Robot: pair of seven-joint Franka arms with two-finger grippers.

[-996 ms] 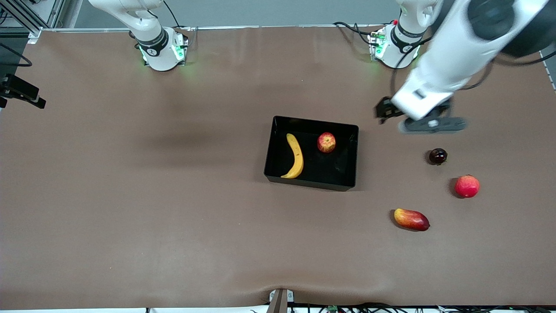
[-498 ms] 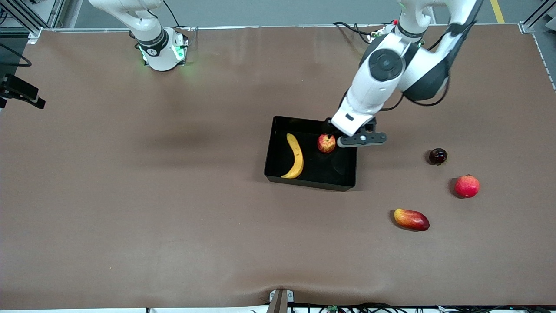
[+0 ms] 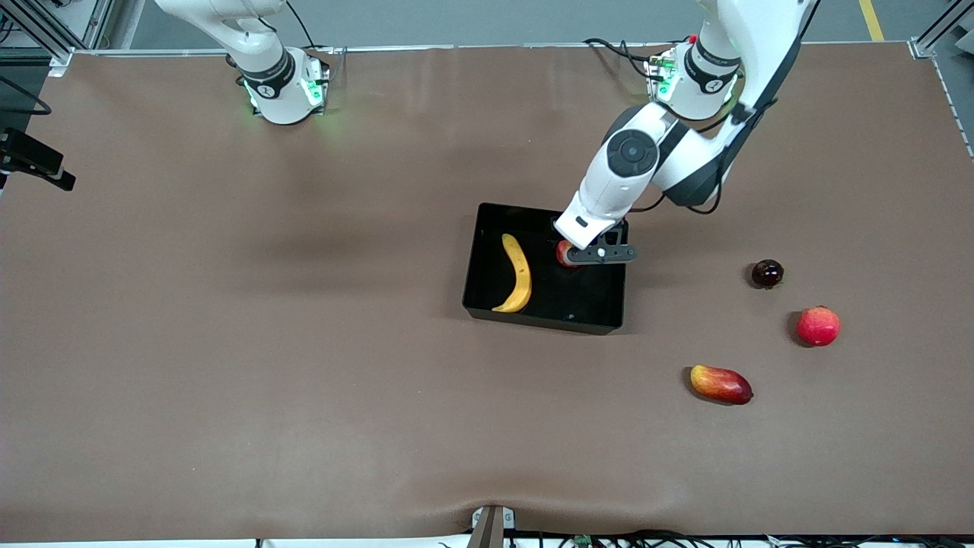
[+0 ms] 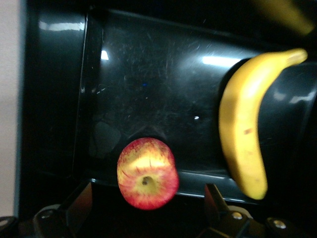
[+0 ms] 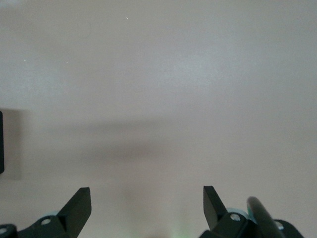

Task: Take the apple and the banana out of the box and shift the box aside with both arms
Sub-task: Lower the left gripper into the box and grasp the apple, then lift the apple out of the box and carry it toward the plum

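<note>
The black box (image 3: 542,318) stands mid-table. In it lie the yellow banana (image 3: 518,272) and the red apple (image 3: 562,254), which my left hand partly hides. My left gripper (image 3: 584,256) is still above the box, over the apple. In the left wrist view the apple (image 4: 147,172) sits between the open fingers (image 4: 79,206), not gripped, with the banana (image 4: 243,134) beside it on the box floor (image 4: 158,84). My right gripper (image 5: 147,203) is open and empty over bare table; it shows at the left edge of the front view.
Three loose fruits lie toward the left arm's end of the table: a dark round one (image 3: 767,273), a red round one (image 3: 818,326) and an oblong red-yellow one (image 3: 720,384) nearest the front camera.
My left arm has swung from over the table near the dark fruit to over the box and come down towards the apple. The fruits and box have not moved.
</note>
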